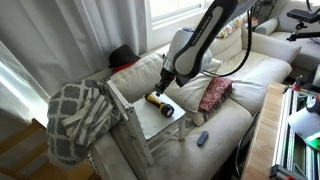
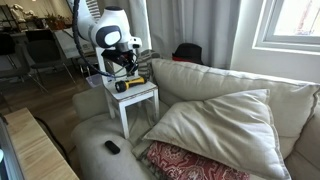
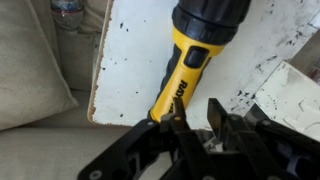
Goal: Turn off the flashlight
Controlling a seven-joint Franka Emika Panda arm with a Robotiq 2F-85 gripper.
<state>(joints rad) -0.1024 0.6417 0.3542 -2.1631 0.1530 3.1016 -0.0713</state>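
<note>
The flashlight (image 3: 183, 70) has a yellow body and a wider black head. It lies on its side on the small white chair (image 3: 130, 50), with a black switch on top of the body. My gripper (image 3: 193, 115) hovers just over its tail end. The fingers are apart and hold nothing, and the left finger is next to the yellow tail. In both exterior views the flashlight (image 1: 160, 103) (image 2: 130, 84) lies on the chair seat, with the gripper (image 1: 165, 82) (image 2: 128, 68) right above it.
The white chair (image 1: 150, 126) (image 2: 141, 98) stands against the sofa arm. A small dark remote (image 1: 202, 138) (image 2: 112, 147) lies on the sofa seat. There is a red patterned pillow (image 1: 214, 94), a large beige cushion (image 2: 220, 125), and a checked blanket (image 1: 80, 115) beside the chair.
</note>
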